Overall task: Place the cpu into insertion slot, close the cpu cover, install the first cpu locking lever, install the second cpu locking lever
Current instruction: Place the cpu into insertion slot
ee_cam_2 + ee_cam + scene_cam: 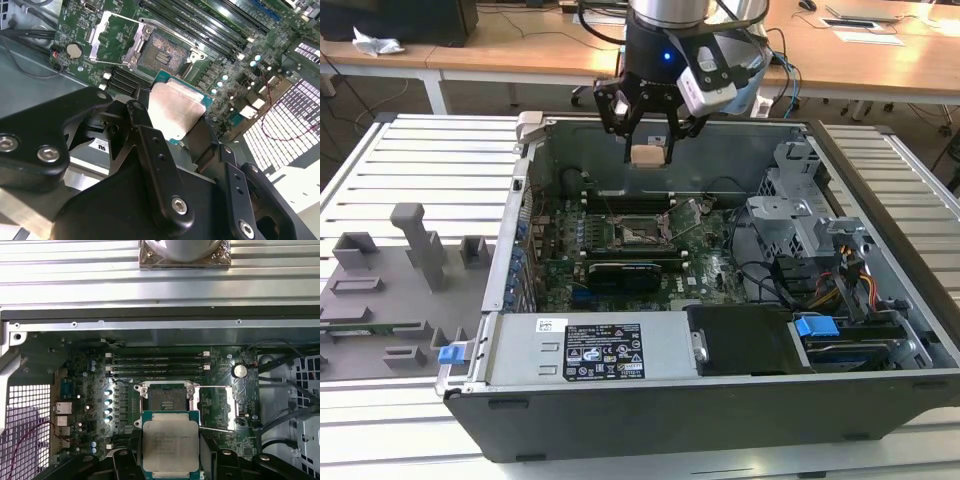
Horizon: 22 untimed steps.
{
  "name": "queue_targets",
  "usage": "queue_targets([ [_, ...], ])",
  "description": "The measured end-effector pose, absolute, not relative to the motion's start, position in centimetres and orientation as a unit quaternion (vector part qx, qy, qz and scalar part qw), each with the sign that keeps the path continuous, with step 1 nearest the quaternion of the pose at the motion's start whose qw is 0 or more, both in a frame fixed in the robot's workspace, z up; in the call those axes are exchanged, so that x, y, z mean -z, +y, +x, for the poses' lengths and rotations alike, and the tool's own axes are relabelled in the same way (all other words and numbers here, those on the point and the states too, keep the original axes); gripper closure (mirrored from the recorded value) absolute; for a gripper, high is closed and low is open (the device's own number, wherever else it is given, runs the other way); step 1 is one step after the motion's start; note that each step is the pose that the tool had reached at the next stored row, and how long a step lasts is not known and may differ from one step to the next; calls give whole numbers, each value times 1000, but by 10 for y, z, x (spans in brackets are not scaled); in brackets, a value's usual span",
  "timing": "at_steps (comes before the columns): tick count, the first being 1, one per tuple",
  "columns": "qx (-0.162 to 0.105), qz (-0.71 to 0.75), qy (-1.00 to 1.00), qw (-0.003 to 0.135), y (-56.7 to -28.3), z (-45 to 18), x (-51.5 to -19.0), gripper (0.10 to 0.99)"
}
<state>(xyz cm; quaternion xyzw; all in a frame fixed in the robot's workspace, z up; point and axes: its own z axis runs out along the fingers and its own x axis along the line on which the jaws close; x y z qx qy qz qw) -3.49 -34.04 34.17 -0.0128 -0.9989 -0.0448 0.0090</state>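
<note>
Cpu [647, 156] [175, 112] [170, 445] clamped by two opposite edges between the black metal fingers [155, 160] of the gripper [647, 148], closed firmly on it. Flat, square and thin. Silvery-grey metal top with a green border in both wrist views, pale tan face in the exterior view. Held in the air over the far part of the open computer case [620, 420], clear of everything below.

Beneath it, on the green motherboard [560, 272] [80, 390]: insertion slot [642, 233] [162, 54] [166, 400], square and dark, pin field exposed, bordered by a silvery metal rim. Cpu cover [100, 30] swung open at one side of the slot: thin silvery frame plate with a square central opening. Thin wire levers [216, 386] beside it. On the far side of the slot, long black memory slots [157, 365] in parallel rows. Near the cover, a round silvery coin battery [240, 371] [74, 49].

Inside the case, on the exterior view's right: perforated grey metal drive cage [790, 215], a bundle of coloured cables [850, 280] and a blue plastic latch [817, 326]. Along the near wall, a grey metal box [520, 350] bearing a white-and-black label.

Case resting on a slatted metal table [430, 170]. On the exterior view's left, a grey moulded tray [380, 300] with upright blocks and shallow recesses.
</note>
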Motion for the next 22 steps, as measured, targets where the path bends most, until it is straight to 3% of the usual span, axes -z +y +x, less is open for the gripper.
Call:
queue_targets([
  [7, 45, -13, -999, 6, -340, -35, -319, 545],
  [22, 44, -124, -991, 1, -340, -35, -316, 545],
])
